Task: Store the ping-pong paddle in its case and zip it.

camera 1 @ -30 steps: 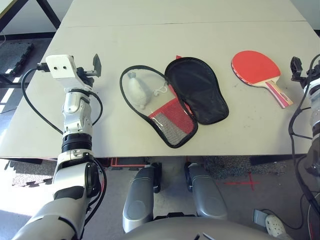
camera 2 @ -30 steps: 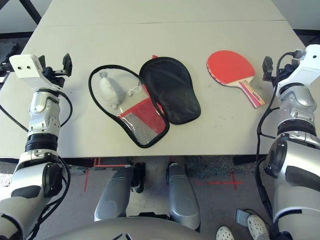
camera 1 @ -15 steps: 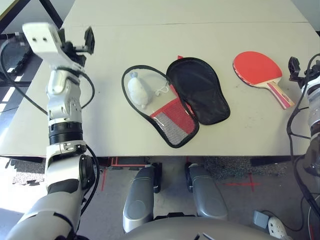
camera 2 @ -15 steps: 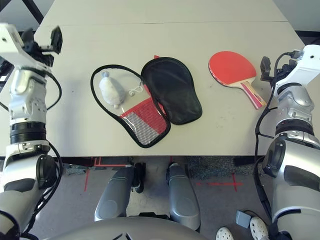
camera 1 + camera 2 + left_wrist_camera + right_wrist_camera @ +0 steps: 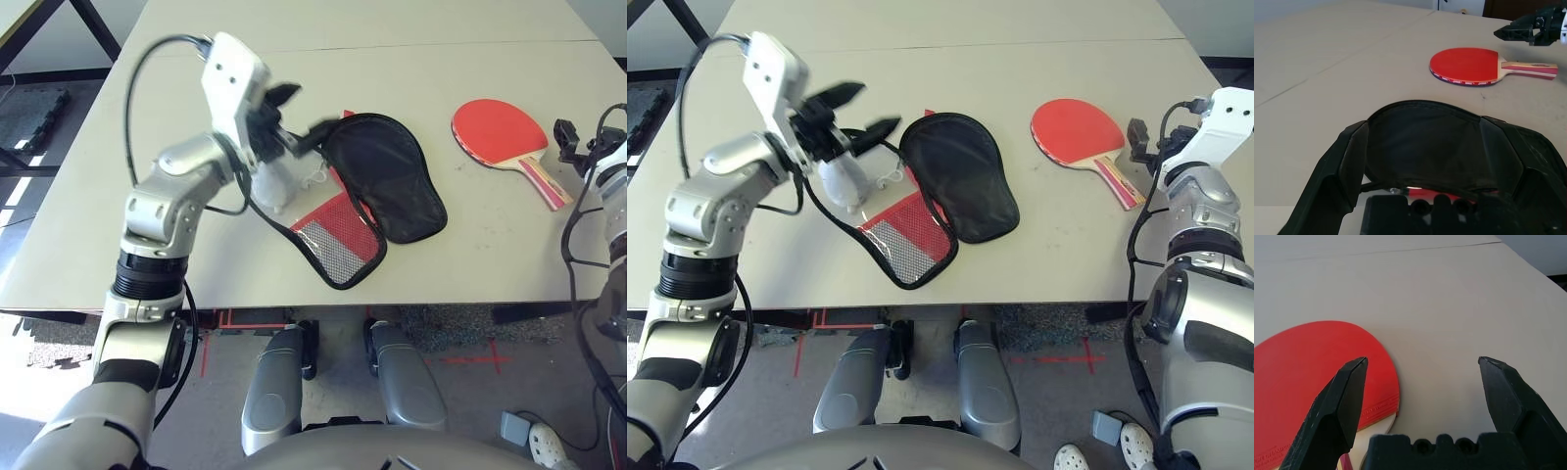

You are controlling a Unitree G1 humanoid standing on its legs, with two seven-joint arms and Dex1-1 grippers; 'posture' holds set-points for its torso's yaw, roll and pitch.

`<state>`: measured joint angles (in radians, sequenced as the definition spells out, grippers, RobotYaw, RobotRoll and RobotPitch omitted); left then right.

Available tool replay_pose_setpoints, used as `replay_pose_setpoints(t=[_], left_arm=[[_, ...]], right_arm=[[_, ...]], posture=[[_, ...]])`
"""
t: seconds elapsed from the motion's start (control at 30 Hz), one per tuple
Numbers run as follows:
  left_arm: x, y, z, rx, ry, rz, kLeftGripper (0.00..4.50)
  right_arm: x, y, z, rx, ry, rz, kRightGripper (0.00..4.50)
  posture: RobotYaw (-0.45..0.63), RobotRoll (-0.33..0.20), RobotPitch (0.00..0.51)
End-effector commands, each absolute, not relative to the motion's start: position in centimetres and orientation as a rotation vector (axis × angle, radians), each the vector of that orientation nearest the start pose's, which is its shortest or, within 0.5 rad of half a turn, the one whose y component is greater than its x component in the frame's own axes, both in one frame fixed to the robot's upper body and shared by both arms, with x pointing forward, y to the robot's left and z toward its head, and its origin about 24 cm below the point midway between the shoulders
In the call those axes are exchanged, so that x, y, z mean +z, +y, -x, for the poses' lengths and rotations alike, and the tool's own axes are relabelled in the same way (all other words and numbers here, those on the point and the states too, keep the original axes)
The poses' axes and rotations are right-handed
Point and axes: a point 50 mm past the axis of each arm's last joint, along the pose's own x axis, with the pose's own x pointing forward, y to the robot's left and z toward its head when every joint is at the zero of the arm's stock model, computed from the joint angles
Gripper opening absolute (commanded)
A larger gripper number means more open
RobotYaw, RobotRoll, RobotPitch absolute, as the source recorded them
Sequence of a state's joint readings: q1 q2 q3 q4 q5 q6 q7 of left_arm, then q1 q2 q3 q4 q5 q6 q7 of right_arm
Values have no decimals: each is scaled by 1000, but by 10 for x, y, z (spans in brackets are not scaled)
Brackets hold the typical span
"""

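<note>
Robot test lab or workshop: plain pale desk [image 5: 196, 245] w/ black metal legs [image 5: 93, 22], red tape crosses [image 5: 477, 357] marking the concrete floor, dark foam mat [image 5: 29, 108] and loose cable [image 5: 549, 423] nearby.

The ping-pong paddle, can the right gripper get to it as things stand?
Probably yes. The right gripper is open beside the handle end of the ping-pong paddle, which lies flat on the table with nothing between them or on top of it.

The round bat [image 5: 502, 131] has a red rubber face and a pale wooden handle with red and dark stripes, the soft fabric case [image 5: 384, 186] is black with a red mesh pocket, and the surface [image 5: 392, 78] is pale grey.
</note>
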<state>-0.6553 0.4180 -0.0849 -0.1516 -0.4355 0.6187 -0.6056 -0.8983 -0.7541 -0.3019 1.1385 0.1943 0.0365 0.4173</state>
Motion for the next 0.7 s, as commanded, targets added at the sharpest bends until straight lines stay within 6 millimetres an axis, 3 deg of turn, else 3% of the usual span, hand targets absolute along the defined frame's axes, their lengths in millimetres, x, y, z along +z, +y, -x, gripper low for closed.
replay_pose_setpoints(t=[0.03,0.3,0.5,0.7], left_arm=[[201,109,-309,-950,-62,-144,4500],[194,105,-311,-961,-44,-144,4500],[192,104,-311,-964,-40,-140,4500],[190,103,-309,-967,-34,-140,4500]], right_arm=[[183,-361,-350,-80,196,204,4483],[204,-343,-341,63,422,230,4483],[200,-336,-337,63,642,264,4483],[190,-329,-343,78,729,286,4483]], posture=[[-29,0,216],[-44,0,217],[-36,0,219],[-26,0,219]])
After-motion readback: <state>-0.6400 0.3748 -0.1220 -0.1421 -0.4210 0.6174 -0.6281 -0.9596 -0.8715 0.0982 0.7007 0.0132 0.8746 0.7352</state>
